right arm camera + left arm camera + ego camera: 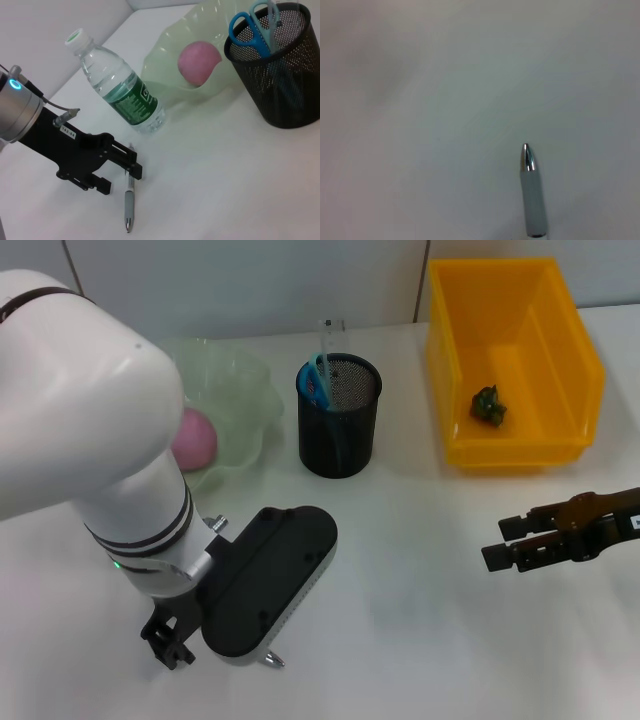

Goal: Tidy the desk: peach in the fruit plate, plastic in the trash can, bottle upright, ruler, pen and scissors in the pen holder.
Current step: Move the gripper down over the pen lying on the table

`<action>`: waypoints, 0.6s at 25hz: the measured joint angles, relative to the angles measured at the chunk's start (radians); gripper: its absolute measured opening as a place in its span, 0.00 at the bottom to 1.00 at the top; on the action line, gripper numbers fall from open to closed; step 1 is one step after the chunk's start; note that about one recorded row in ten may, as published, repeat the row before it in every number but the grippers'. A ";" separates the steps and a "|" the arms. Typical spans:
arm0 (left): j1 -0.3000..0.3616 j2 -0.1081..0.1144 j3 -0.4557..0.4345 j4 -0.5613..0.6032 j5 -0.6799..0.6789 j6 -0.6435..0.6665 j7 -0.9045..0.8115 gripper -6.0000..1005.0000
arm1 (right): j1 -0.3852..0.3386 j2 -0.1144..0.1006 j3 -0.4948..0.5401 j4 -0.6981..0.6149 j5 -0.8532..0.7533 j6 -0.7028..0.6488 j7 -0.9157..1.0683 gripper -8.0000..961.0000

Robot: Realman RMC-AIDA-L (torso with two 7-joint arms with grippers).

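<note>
Left gripper (120, 172) low at 7 o'clock on the surface (420, 620), jaws wide, straddling the pen (129, 205) lying flat. Right gripper (497, 543) hovers at 4 o'clock, jaws apart, empty. Scissors (316, 378) in holder (340, 430) at 12 o'clock.

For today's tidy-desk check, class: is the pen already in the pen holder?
No: in the right wrist view the pen lies flat on the table at the left gripper, well apart from the pen holder.
</note>
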 joint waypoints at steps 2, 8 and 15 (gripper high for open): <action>-0.002 0.000 0.000 -0.008 0.000 -0.002 0.000 0.69 | 0.001 0.001 -0.001 0.000 0.000 0.001 0.000 0.87; -0.004 0.000 -0.001 -0.016 0.000 -0.004 -0.001 0.67 | 0.002 0.001 -0.005 -0.002 0.000 0.003 0.001 0.87; -0.005 0.000 0.000 -0.019 0.000 -0.007 -0.008 0.65 | 0.003 0.006 -0.009 -0.002 0.000 0.015 0.001 0.87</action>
